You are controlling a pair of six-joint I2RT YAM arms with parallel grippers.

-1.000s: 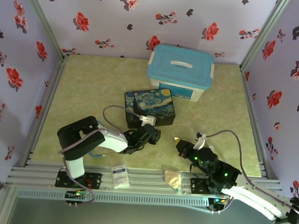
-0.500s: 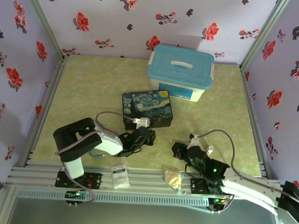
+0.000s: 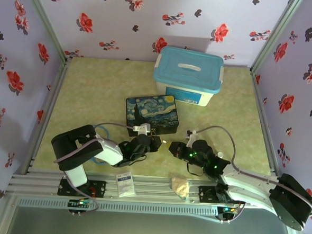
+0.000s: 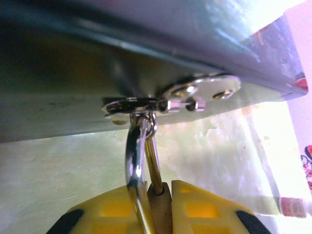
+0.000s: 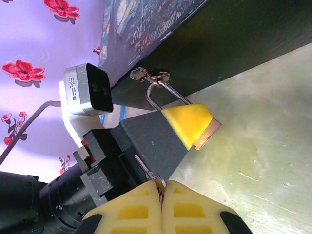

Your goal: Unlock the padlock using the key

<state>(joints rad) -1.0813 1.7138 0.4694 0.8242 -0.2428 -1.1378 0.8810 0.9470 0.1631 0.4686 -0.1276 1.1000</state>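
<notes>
Off-angle, the thin dark metal key (image 5: 145, 168) seemingly pinched in the right gripper (image 5: 162, 195) could skid off the small brass padlock (image 4: 161, 199) clamped by the left gripper (image 4: 159, 217) below the dark painted tin (image 5: 243, 44).

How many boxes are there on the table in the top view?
2. The blue-lidded box stands at the far side, right of centre. The painted tin lies in front of it, near the middle. No other box seems hidden.
</notes>
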